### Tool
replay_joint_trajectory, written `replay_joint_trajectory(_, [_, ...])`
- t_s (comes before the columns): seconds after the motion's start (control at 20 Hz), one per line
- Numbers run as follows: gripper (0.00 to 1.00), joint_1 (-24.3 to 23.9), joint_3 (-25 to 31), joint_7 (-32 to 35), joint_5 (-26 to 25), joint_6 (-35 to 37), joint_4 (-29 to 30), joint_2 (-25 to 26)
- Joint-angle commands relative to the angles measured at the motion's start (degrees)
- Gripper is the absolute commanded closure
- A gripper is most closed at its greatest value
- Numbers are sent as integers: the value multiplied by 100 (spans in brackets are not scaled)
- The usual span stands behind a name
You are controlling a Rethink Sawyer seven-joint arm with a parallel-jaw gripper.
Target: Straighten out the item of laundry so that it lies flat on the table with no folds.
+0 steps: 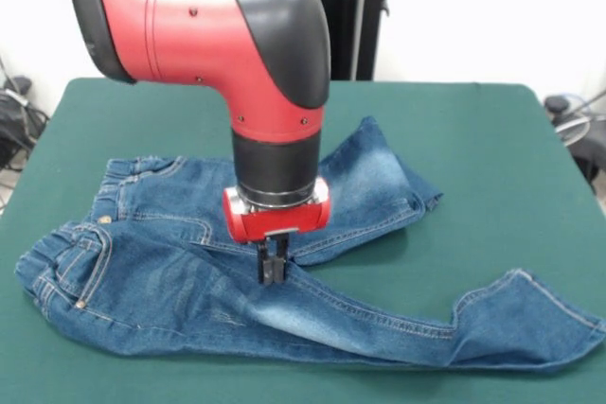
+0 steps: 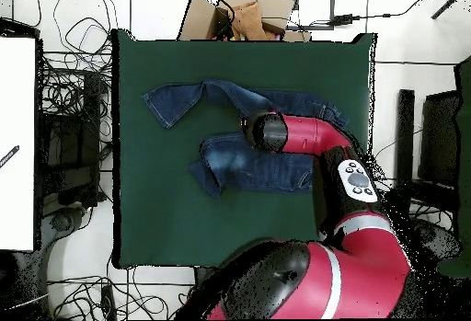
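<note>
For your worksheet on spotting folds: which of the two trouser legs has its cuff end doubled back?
On the jeans, the leg nearer the front camera, its cuff end kinked upward. The other leg behind the end effector bends toward the table's back.

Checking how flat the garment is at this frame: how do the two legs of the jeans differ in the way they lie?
The near leg of the jeans stretches long across the table, its hem end kinked upward; the far leg looks shorter, angling away toward the table's back. The gripper sits at the crotch where they meet, its fingers close together, down at the cloth. Both are faded blue denim with tan stitching.
</note>
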Motion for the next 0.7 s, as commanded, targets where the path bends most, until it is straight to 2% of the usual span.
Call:
replay_joint_trajectory(0.05, [100, 140, -261, 1556, 259, -559, 61, 271])
replay_joint_trajectory(0.35, [100, 300, -455, 1716, 405, -741, 406, 64])
replay_joint_trajectory(0.7, [100, 495, -671, 1801, 729, -666, 1004, -496])
